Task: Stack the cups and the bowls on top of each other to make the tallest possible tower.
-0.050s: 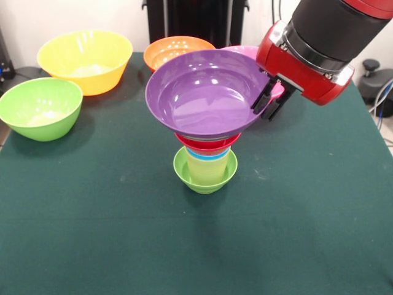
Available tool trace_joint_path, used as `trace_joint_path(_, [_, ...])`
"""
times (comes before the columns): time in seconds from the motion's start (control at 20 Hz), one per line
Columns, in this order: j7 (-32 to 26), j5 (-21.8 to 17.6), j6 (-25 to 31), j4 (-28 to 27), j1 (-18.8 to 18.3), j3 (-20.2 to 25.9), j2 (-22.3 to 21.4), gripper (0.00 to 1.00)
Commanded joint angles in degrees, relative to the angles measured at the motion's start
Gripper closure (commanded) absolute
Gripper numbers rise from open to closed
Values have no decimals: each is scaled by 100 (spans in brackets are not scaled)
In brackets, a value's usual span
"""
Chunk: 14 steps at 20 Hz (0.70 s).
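Gripper [268,101] grips the purple bowl [206,92] by its right rim — one finger inside, one outside, jaws clenched on the wall. Bowl sits atop the tower [206,157], roughly centred over the lime-green bowl [205,175] base, tilted slightly toward the camera. Key relation: the grasp is off-centre, well to the side of the stack axis — releasing could tip it, I'd judge.
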Motion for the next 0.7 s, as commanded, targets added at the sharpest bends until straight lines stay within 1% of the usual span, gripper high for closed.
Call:
trace_joint_path(0.05, [628,-87,-69,742,133,419,-143,100])
trace_joint_path(0.15, [612,-78,-55,830,142,430,-187,100])
trace_joint_path(0.45, [620,-89,-94,822,138,442,-158,100])
trace_joint_path(0.7, [572,-117,-190,924,135,447,-194,100])
